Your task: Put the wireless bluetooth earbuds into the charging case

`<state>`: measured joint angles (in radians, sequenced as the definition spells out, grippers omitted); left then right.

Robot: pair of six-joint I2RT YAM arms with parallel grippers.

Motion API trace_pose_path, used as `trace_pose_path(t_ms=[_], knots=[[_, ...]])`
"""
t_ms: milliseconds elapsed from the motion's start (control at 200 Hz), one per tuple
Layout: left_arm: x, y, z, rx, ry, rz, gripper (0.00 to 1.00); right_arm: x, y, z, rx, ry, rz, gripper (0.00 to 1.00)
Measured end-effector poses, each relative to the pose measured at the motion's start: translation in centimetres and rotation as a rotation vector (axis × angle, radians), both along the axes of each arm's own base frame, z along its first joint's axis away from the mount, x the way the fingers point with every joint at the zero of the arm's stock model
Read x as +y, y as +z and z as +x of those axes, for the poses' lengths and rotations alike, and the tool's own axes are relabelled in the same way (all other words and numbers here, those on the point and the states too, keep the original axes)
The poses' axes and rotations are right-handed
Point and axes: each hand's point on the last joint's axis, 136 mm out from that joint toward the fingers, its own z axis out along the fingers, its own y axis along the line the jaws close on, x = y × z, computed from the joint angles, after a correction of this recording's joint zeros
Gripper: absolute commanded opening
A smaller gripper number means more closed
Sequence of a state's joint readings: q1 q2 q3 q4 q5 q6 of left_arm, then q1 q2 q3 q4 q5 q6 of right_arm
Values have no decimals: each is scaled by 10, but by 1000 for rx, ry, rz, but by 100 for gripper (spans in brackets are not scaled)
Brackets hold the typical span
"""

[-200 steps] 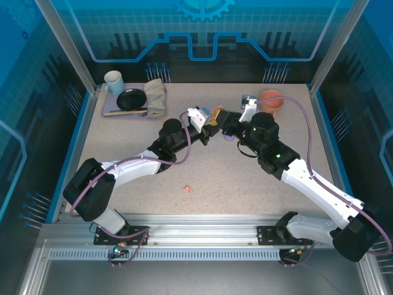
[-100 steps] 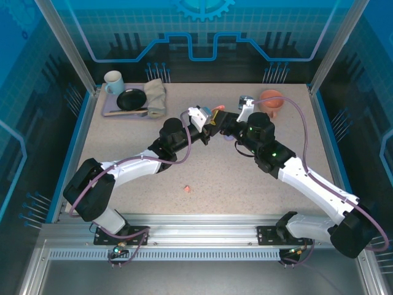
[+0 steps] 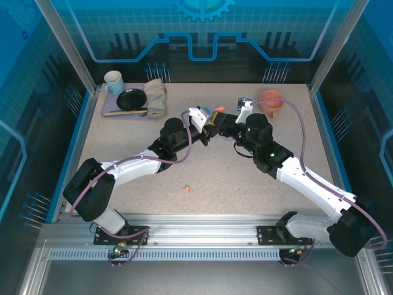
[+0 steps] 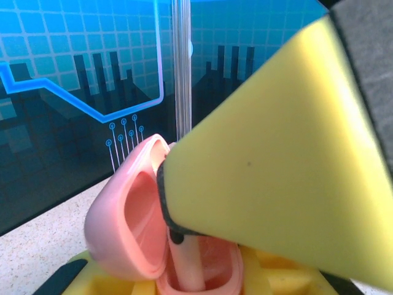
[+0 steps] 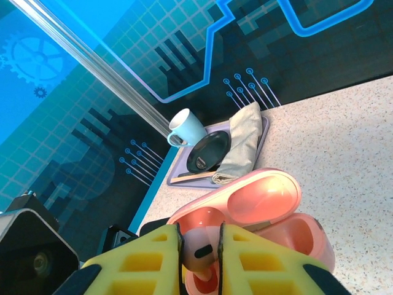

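An open salmon-pink charging case [image 3: 216, 111] is held up over the table's back middle, with my left gripper [image 3: 210, 122] shut on its base. In the left wrist view the case [image 4: 132, 221] shows its lid swung left between my yellow fingers [image 4: 107, 284]. My right gripper [image 3: 225, 123] meets it from the right, shut on a salmon-pink earbud [image 5: 201, 247]. The earbud's stem [image 4: 187, 264] reaches down into a case socket. The case lid [image 5: 261, 198] lies open behind my right fingers [image 5: 150, 264]. Another pink earbud [image 3: 186, 188] lies loose on the table.
A lilac tray [image 3: 113, 112] at the back left carries a pale blue mug [image 3: 113, 81], a black plate [image 3: 131, 99] and a folded cloth [image 3: 156, 96]. An orange cup [image 3: 271, 101] stands at the back right.
My right gripper has edged left and closer to the case, bringing the earbud into its opening. The left arm has held the case nearly still.
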<state>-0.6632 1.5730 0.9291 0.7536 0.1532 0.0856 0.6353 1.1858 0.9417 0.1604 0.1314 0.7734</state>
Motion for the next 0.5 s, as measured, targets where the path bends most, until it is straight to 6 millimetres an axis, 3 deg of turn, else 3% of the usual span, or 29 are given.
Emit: trace_pose_path(t_ms=[500], knots=[[0, -7, 3, 28, 17, 22, 0, 0, -9, -2, -3, -35, -12, 18]])
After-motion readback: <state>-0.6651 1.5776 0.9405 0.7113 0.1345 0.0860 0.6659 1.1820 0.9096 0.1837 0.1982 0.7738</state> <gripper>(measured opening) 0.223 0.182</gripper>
